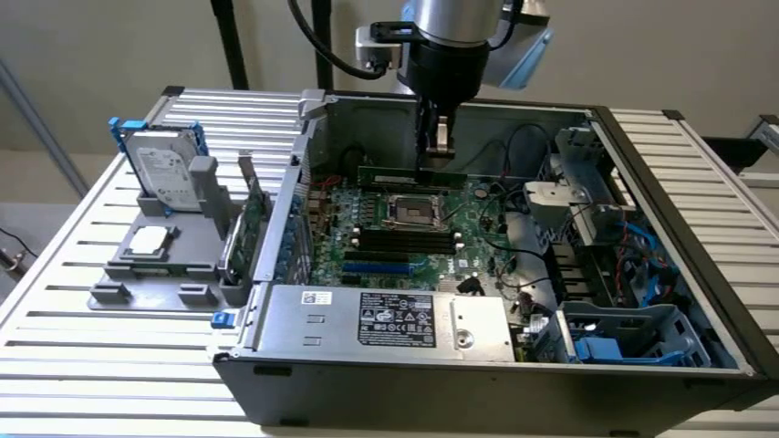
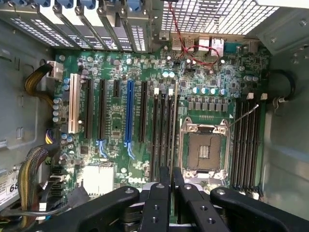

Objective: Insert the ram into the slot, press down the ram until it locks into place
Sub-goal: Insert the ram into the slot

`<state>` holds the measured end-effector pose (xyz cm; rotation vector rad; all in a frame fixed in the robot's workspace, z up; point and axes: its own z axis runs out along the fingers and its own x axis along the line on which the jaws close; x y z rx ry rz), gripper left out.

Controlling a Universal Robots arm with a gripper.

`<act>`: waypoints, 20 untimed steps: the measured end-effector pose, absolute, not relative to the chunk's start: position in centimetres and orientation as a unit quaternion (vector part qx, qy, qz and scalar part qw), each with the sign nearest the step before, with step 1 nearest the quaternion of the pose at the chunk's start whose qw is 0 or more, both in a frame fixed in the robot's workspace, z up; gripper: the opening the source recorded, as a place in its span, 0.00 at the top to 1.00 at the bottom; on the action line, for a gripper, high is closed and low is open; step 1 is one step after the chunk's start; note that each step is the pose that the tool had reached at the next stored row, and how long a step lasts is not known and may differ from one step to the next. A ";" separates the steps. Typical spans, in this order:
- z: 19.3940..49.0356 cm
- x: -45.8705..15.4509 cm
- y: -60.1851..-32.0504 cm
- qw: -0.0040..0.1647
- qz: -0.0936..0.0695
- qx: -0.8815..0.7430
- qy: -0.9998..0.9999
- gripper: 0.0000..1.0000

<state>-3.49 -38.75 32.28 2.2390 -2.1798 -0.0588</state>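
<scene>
The hand (image 1: 439, 153) (image 2: 171, 178) is closed on the ram (image 1: 414, 177) (image 2: 174, 125), with its two fingers (image 2: 158, 198) pinching the stick's upper edge near mid-length. The ram hangs straight below the hand, standing on its long edge inside the open case (image 1: 681, 274). It runs parallel to a bank of black slots. It seems to sit over the slot (image 2: 169, 140) nearest the CPU socket (image 1: 411, 212) (image 2: 203, 152), but whether it touches that slot is hard to tell. The empty socket lies just beside the ram. A blue slot (image 2: 129, 113) lies beyond the black bank, farther from the hand. Well away from the hand, outside the case, a drive (image 1: 164, 173) stands in a grey holder on the slatted worktop (image 1: 73, 365).
</scene>
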 end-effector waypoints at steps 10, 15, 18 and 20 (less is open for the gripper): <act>30.5 -3.3 -38.8 0.008 -0.019 0.716 -0.697 0.87; 29.6 -3.3 -38.8 0.008 -0.019 0.716 -0.697 0.87; 29.0 -3.3 -38.9 0.008 -0.019 0.716 -0.697 0.87; 28.6 -3.3 -38.9 0.008 -0.019 0.716 -0.697 0.87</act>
